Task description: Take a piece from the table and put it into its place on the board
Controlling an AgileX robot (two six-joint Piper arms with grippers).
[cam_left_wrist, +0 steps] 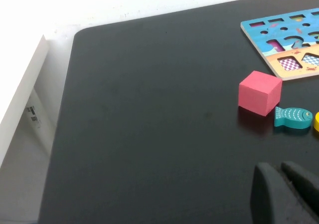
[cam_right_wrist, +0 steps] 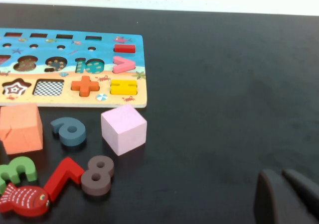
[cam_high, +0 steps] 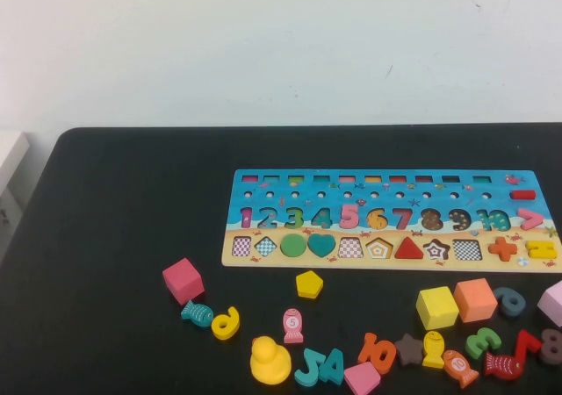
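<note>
Left claw (cam_left_wrist: 285,194): dark matte fingers pressed together, empty, well above the matte black counter (cam_high: 105,237) near a pink wooden cube (cam_left_wrist: 259,92) and a flat teal fish (cam_left_wrist: 293,118). Right claw (cam_right_wrist: 286,196): fingers look closed, holding nothing, over bare counter beside a lilac cube (cam_right_wrist: 123,128). Small flat yellow wooden pentagon (cam_high: 309,283) lies on the counter just in front of the long blue-and-sand wooden puzzle board (cam_high: 386,180). Cubes counted in the high view: five. One glossy yellow duck (cam_high: 270,362).
</note>
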